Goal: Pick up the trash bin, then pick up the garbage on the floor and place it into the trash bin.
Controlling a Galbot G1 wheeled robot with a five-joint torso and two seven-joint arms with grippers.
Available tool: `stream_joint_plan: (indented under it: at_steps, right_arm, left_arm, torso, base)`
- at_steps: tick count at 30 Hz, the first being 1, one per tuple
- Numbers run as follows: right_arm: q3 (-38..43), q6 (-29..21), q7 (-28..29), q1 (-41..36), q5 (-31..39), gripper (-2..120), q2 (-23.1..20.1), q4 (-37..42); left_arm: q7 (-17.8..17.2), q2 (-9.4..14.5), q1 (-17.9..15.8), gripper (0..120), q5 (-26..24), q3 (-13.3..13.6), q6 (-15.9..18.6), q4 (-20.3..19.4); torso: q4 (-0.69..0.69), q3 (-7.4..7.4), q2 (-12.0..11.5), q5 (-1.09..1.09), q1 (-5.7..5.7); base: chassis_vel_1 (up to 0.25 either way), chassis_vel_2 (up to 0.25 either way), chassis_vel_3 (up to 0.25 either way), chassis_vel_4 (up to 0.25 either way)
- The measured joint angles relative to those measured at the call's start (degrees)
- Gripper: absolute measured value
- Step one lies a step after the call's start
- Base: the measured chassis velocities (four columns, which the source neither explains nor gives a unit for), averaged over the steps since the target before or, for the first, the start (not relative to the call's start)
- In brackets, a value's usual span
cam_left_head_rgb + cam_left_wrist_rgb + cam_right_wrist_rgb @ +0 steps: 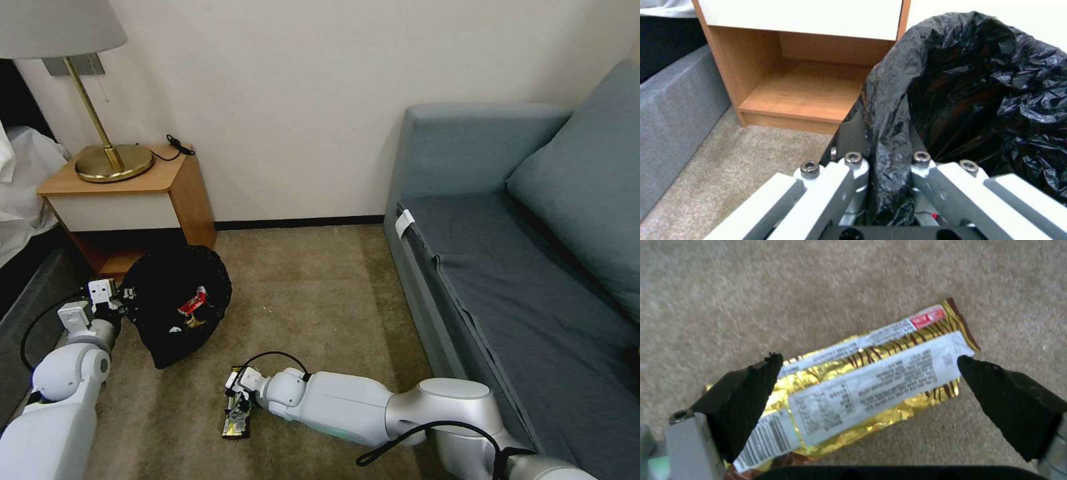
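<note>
On a beige carpet (pixel 320 300) between a wooden nightstand (pixel 133 200) and a grey sofa (pixel 520 267), the left pincer (pixel 887 163) is clenched on the crinkled black liner at the rim of the trash bin (pixel 177 303), which tilts toward the right arm with a red wrapper (pixel 193 303) inside. The right pincer (pixel 869 368), spread wide, straddles a flat gold foil bar wrapper (pixel 862 386) lying on the carpet, its long axis running from one finger toward the other; its barcode and fine print are too small to read.

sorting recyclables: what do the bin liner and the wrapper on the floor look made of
Bin liner: thin glossy black plastic film, judging by its crinkles and sheen. Wrapper: seemingly metallised foil-plastic, shiny gold with creases and a printed white label panel.
</note>
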Motion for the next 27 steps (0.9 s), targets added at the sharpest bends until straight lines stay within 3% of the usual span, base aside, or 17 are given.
stream_joint_plan:
  at_steps: [8, 27]
  right_arm:
    - [-0.38, -0.61, -0.04, 0.01, -0.63, 100, 0.0, -0.63]
    - [-1.48, -1.73, -0.77, -0.91, -0.81, 100, 0.0, -0.16]
  left_arm:
    - [0.01, -0.6, 0.95, 4, 0.62, -0.02, -0.01, -0.8]
    - [0.01, -0.76, -0.52, 4, 0.85, 0.82, -0.08, 0.39]
  torso:
    - [0.0, 0.0, 0.0, 0.0, 0.0]
    - [0.0, 0.0, 0.0, 0.0, 0.0]
  base:
    - [0.0, 0.0, 0.0, 0.0]
    - [0.0, 0.0, 0.0, 0.0]
